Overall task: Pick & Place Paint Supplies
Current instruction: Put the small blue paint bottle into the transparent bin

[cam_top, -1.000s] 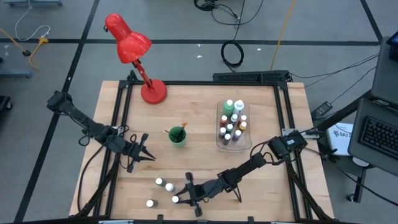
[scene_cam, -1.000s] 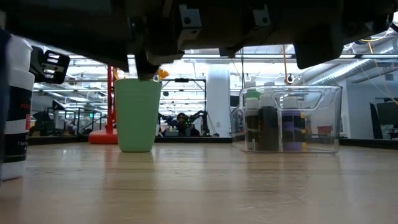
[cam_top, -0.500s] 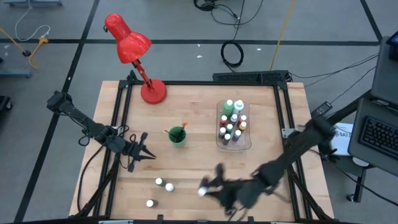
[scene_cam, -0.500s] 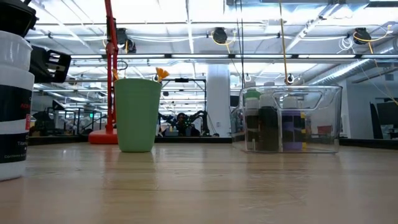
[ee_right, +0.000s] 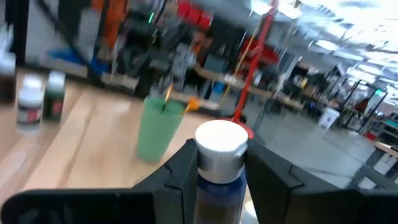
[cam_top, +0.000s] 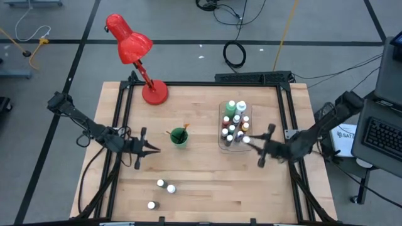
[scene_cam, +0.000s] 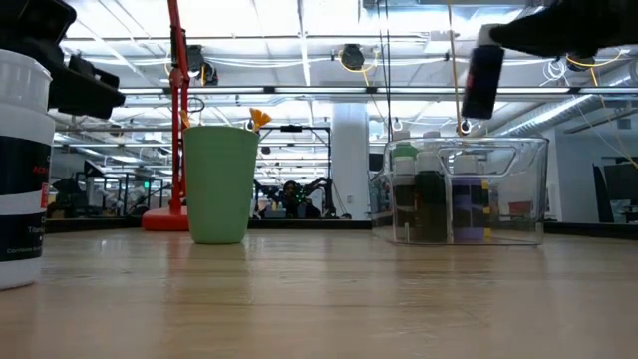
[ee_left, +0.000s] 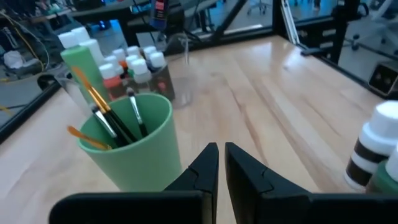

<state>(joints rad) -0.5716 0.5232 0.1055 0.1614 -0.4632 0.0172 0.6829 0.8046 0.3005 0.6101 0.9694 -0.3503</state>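
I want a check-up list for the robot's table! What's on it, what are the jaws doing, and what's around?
Surface: wooden table, black frame.
Job's things: three small bottles loose near the front edge; more bottles in the clear tray; brushes standing in the green cup.
Clutter: red lamp at the back corner.
Grippers: right gripper beside the tray, jaws shut on a white-capped bottle; left gripper near the cup, jaws shut, empty.
Cables: coiled black cable on the floor.
Surroundings: keyboard at the right.

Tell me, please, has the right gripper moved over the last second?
Yes. The right gripper, shut on a white-capped bottle, went from the near table edge to beside the clear tray.
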